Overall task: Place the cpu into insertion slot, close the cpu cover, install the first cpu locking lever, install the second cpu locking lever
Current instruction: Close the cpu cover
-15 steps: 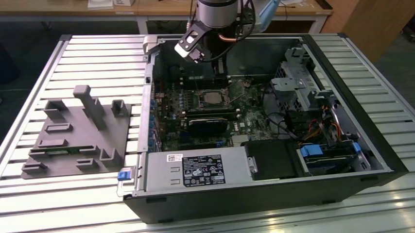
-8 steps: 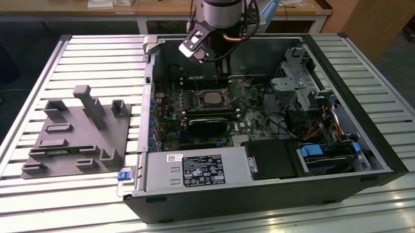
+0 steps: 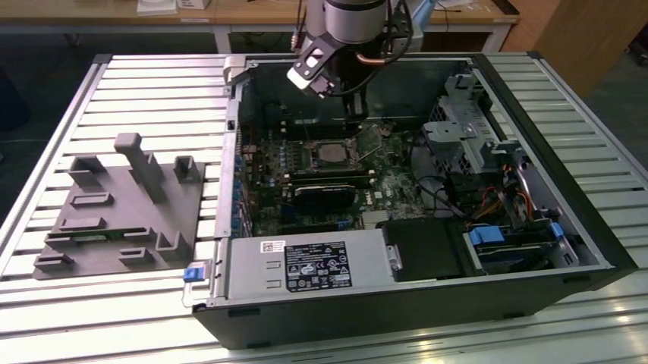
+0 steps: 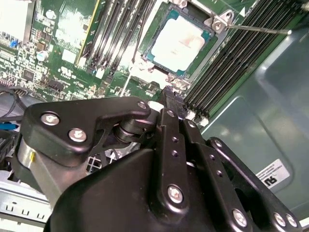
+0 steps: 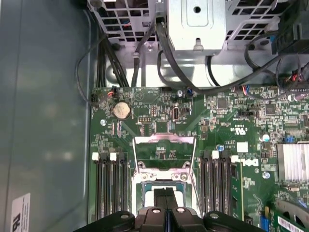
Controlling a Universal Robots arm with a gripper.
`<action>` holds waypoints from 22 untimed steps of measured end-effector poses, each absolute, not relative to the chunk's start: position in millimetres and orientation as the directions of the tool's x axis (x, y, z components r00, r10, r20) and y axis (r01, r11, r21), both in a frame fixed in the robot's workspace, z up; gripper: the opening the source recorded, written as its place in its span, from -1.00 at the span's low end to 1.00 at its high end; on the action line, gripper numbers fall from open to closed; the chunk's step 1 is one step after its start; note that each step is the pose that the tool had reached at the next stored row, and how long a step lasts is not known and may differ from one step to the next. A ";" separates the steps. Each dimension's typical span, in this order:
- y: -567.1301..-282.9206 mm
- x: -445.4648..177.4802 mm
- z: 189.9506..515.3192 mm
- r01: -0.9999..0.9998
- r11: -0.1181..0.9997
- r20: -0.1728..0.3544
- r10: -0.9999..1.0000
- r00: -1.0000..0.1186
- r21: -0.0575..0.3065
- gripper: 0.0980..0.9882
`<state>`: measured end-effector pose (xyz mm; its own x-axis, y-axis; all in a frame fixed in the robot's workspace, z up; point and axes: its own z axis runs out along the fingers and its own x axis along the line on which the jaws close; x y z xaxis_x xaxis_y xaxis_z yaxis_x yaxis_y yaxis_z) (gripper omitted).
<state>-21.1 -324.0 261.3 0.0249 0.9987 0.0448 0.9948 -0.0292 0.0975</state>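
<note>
The cpu (image 4: 181, 41), a flat square with a dull silver-tan top, lies in the insertion slot (image 4: 155, 57) on the green board. It also shows in the exterior view as the cpu (image 3: 329, 152). The cpu cover (image 5: 164, 153), a thin silvery frame, stands swung open away from the slot. A thin locking lever (image 4: 256, 29) sticks out sideways from the socket's corner. My gripper (image 5: 165, 199) hovers just above the slot's edge by the cover's hinge, with its black fingers pressed together and nothing between them. In the second wrist view the gripper (image 4: 171, 95) points down at the board beside the cpu.
The open computer case (image 3: 567, 220) lies on a slatted metal table. Memory slots (image 5: 110, 186) flank the socket on both sides. A black graphics card (image 3: 324, 193), the power supply (image 3: 303, 265), a drive cage (image 3: 460, 129) and loose cables (image 5: 183, 77) crowd the inside. A grey fixture (image 3: 121, 205) sits at the exterior view's left.
</note>
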 end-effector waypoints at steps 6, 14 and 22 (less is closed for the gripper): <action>-324.0 -15.0 261.3 0.995 -0.029 0.045 0.999 0.025 0.098 -0.98; -323.9 -6.8 261.3 0.995 -0.029 0.045 0.999 0.025 0.098 -0.98; -323.9 5.3 261.3 0.995 -0.029 0.045 0.999 0.025 0.097 -0.98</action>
